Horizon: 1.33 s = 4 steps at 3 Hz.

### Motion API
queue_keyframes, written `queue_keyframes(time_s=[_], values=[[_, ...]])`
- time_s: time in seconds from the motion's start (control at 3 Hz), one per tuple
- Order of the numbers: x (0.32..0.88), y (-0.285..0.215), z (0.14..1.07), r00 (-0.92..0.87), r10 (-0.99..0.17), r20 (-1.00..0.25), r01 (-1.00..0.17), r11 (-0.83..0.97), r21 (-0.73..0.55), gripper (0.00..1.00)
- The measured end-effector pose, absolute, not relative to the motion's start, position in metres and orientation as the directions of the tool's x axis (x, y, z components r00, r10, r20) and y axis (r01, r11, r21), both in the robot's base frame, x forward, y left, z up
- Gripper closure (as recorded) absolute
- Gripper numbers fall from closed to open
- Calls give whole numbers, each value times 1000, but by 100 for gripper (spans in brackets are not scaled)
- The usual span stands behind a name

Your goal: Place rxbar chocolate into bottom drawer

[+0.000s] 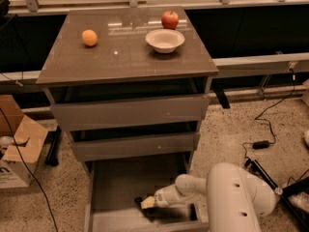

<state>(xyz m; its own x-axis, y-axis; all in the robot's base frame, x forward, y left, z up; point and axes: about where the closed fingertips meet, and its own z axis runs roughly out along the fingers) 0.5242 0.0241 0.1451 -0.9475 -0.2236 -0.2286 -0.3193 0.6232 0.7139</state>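
Note:
The bottom drawer [116, 180] is pulled open below the two shallower drawers, and its grey floor shows. My gripper [146, 203] reaches into it from the right, low over the floor near the front. It is opening on the rxbar chocolate [138, 200], of which only a small dark end shows past the pale fingertips [148, 203]. The white forearm [193, 186] and the rounded arm housing [239, 199] cover the drawer's right front corner.
On the cabinet top [120, 57] are an orange [89, 37], a white bowl [165, 40] and a red apple [169, 19]. A cardboard box [17, 149] stands on the floor at the left. Cables [263, 144] lie on the floor at the right.

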Motion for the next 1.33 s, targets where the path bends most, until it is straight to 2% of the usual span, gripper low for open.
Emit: queue_keyframes(time_s=[0.33,1.0,1.33], values=[[525,-5,145,-957,-207,-206,-291,698,654,58],[523,-8,144,-958,-206,-200,-287,707,647,11],[523,-8,144,-958,-206,-200,-287,707,647,0]])
